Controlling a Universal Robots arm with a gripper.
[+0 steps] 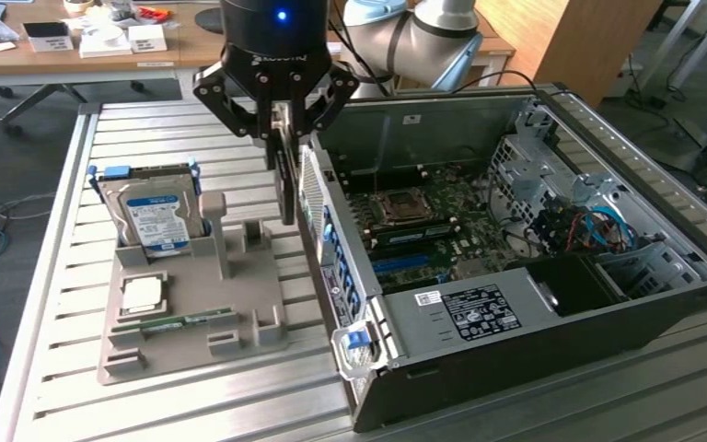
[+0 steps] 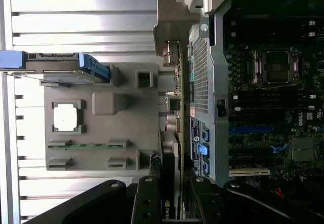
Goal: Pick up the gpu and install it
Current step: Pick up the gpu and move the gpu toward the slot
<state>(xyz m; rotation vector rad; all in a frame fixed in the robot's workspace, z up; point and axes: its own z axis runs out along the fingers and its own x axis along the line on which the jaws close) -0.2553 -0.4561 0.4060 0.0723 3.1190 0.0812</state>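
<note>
My gripper (image 1: 283,118) is shut on the gpu (image 1: 286,184), a thin dark card that hangs edge-on below the fingers. It hovers over the gap between the grey holder tray (image 1: 249,276) and the rear wall of the open computer case (image 1: 514,304). In the wrist view the gpu (image 2: 174,133) runs as a narrow strip from between the black fingers (image 2: 147,198) out to its metal end bracket (image 2: 169,16). My gripper (image 2: 173,191) clamps the card from both sides. The motherboard (image 2: 268,92) lies inside the case beside the card, with a blue slot (image 2: 250,129).
On the tray stand a silver hard drive (image 1: 157,216) with a blue-white label, a square processor chip (image 1: 143,295) and a narrow green RAM stick (image 1: 188,320). The case's rear panel (image 2: 205,82) rises close beside the card. Desks with clutter stand behind the slatted table (image 1: 47,304).
</note>
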